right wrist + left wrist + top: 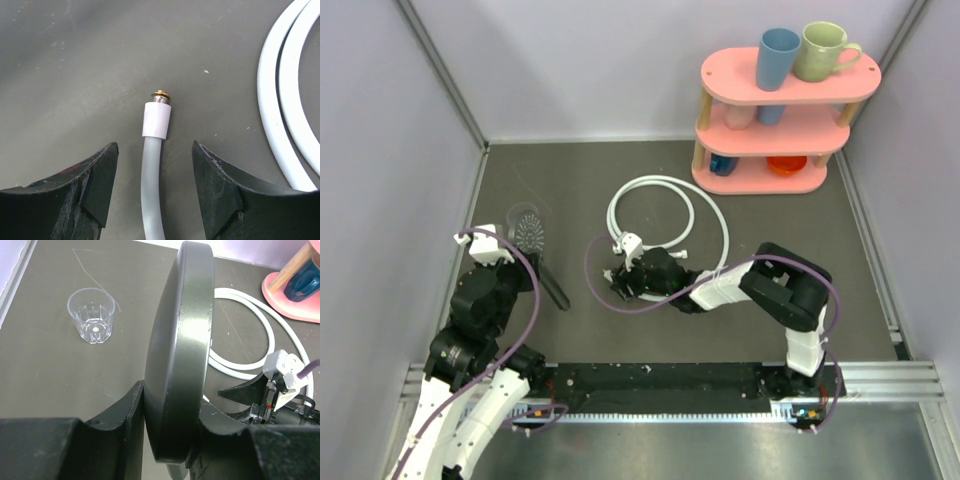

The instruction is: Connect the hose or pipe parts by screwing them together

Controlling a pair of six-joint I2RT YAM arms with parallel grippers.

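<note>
The dark grey shower head (528, 231) lies at the left with its perforated face up, and its handle (556, 288) runs toward the near right. My left gripper (514, 256) is shut on the head's round rim (185, 340), one jaw on each side of it (170, 407). The white hose (650, 208) lies in loops at the middle of the table. Its free end (156, 120), a white sleeve with a small metal fitting (160, 95), lies on the mat between the jaws of my right gripper (155, 152). That gripper is open and touches nothing. In the top view it (620, 283) sits just near of the coil.
A small clear plastic cup (92, 315) stands on the mat left of the shower head. A pink tiered shelf (785, 120) with mugs and bowls stands at the far right. Grey walls close in the mat on three sides.
</note>
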